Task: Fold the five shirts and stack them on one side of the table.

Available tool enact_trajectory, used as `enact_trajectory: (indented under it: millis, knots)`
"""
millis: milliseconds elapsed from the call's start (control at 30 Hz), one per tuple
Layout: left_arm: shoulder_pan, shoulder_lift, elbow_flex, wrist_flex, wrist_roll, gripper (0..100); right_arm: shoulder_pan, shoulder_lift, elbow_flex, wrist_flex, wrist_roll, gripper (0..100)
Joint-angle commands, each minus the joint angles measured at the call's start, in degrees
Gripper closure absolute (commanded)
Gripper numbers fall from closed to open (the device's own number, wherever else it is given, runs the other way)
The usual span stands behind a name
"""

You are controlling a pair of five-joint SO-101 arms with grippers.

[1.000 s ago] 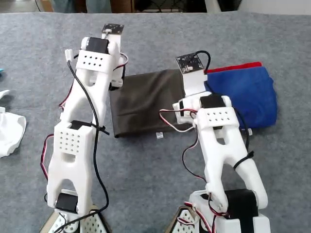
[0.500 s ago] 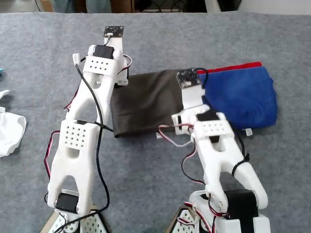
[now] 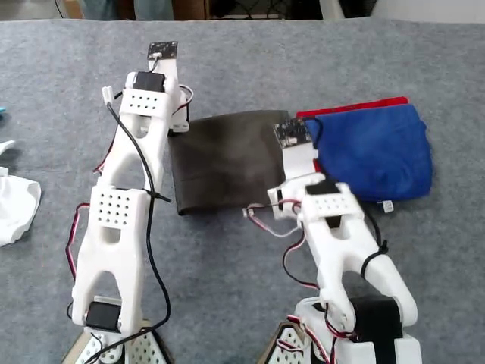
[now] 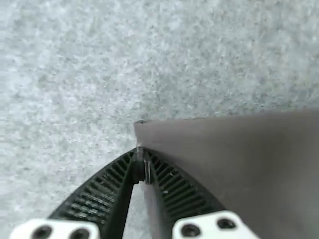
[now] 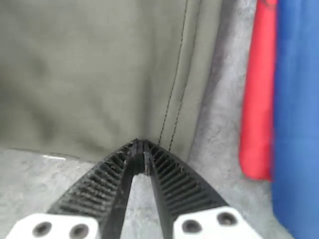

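The blue shirt (image 3: pixel 375 152) lies folded on the red shirt (image 3: pixel 356 106) near the table's (image 3: pixel 227 288) right edge. The folded dark shirt (image 3: pixel 227 163) sits mid-table just beside them, not yet stacked. The left gripper (image 4: pixel 139 167) is pinched on its corner and the right gripper (image 5: pixel 141 154) apparently on its hem, while a white shirt (image 3: pixel 15 208) lies crumpled at the left edge.

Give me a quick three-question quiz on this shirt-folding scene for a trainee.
1. True or false: the blue shirt lies on top of the red shirt.
2. Fill in: the white shirt lies off on the ___ arm's side.
3. Which shirt do the left gripper and right gripper pinch? A white shirt, B dark brown shirt, C blue shirt.
Key: 1 true; 2 left; 3 B.
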Motion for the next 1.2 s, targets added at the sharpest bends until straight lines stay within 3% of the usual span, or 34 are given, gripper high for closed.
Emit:
enact_trajectory:
  millis: [0, 200, 300, 467, 633, 700, 800, 933, 1067, 1167]
  knots:
    - [-2.9, -1.7, -8.1, 5.1, -2.9, 97, 1.3, -0.3, -16.7, 14.8, -0.4, 98.4]
    - [-6.9, -0.5, -17.5, 12.0, -4.6, 97, 5.9, -0.3, -39.7, 35.1, -2.3, 98.3]
    - [-10.8, -2.5, -14.6, 12.0, -5.0, 97, 5.0, -0.3, -43.4, 45.7, -2.3, 98.3]
    - [-16.8, -12.4, 5.1, 11.9, -5.4, 97, 6.9, -0.4, -43.1, 56.4, -6.3, 98.3]
    - [-19.6, -22.7, 29.7, 10.5, -9.0, 97, 1.2, -0.3, -38.3, 55.6, -13.3, 97.9]
    - [-21.1, -26.6, 42.1, 2.7, -9.1, 97, -1.6, -0.2, -34.9, 53.7, -17.4, 93.0]
    - [-21.1, -34.6, 63.4, -13.3, -10.9, 97, -3.5, -0.2, -29.6, 46.7, -22.4, 77.6]
    - [-19.9, -52.1, 83.6, -28.3, -12.0, 97, -3.7, 0.6, -25.1, 35.6, -28.6, 61.1]
    - [-19.8, -62.4, 98.7, -44.4, -11.0, 97, -3.8, 7.4, -25.0, 28.5, -33.3, 59.9]
    - [-19.9, -63.9, 101.1, -47.7, -8.7, 97, -3.8, 14.8, -29.9, 28.3, -38.1, 59.6]
